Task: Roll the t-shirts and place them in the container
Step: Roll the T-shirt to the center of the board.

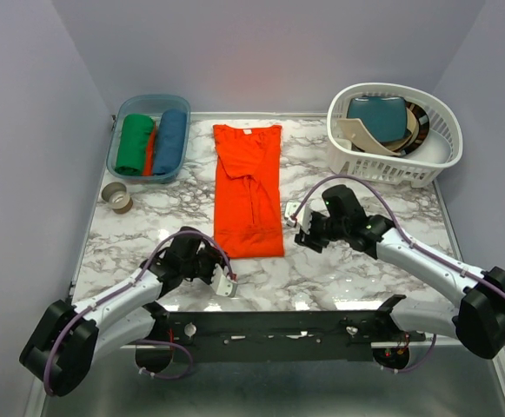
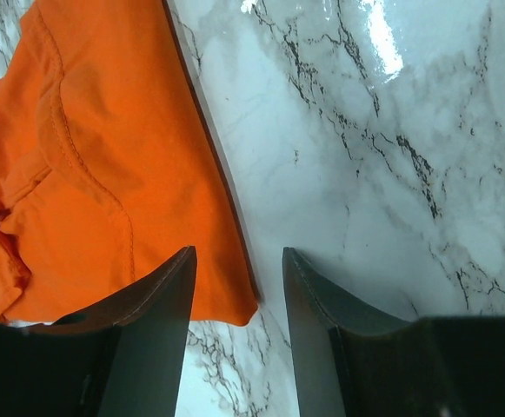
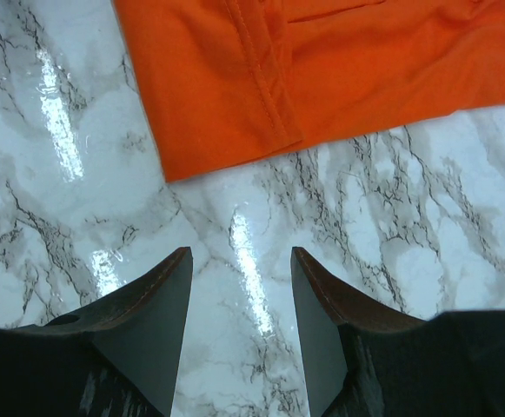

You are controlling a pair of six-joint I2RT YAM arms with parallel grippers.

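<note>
An orange-red t-shirt (image 1: 249, 187) lies flat in the middle of the marble table, folded into a long narrow strip, collar with white label at the far end. My left gripper (image 1: 225, 282) is open and empty just below the strip's near left corner; in the left wrist view that corner (image 2: 235, 308) lies between the open jaws. My right gripper (image 1: 294, 217) is open and empty beside the strip's right edge; the right wrist view shows the shirt's hem corner (image 3: 226, 95) ahead of the jaws. A rolled green shirt (image 1: 134, 143) and a rolled blue shirt (image 1: 172, 141) lie in a bin.
A clear blue plastic bin (image 1: 123, 167) stands at the back left. A white laundry basket (image 1: 426, 165) with dishes and boards stands at the back right. A roll of tape (image 1: 117, 197) lies near the left edge.
</note>
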